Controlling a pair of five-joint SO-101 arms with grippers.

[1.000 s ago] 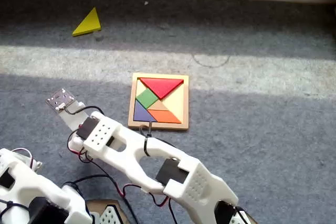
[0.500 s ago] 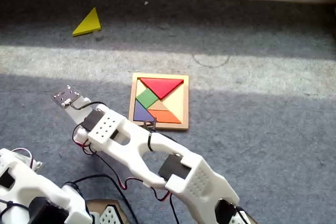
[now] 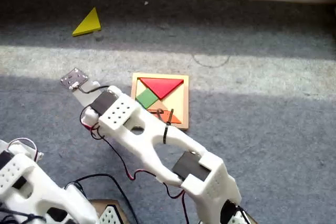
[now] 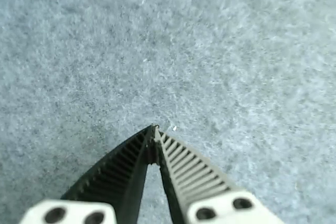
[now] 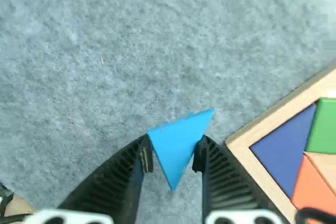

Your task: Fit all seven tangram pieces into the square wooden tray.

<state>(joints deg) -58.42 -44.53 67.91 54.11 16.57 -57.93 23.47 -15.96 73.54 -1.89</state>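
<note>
The square wooden tray (image 3: 159, 76) lies mid-carpet holding a red triangle (image 3: 160, 85), a green square (image 3: 146, 98) and an orange piece (image 3: 172, 117). My right arm (image 3: 152, 140) stretches across the tray's near left corner. In the right wrist view my right gripper (image 5: 172, 149) is shut on a light blue triangle (image 5: 178, 137), held just above the carpet beside the tray's corner (image 5: 262, 124); a dark blue triangle (image 5: 286, 148) sits inside that corner. A yellow triangle (image 3: 88, 23) lies far off at the back left. My left gripper (image 4: 154, 130) is shut and empty over bare carpet.
The left arm (image 3: 26, 187) stays at the near left edge. Grey carpet surrounds the tray, with a bright band of sunlight across it. A wall edge runs along the far side.
My right arm has swung away from me and slightly rightward, now covering the tray's near left corner. The left arm shifted a little.
</note>
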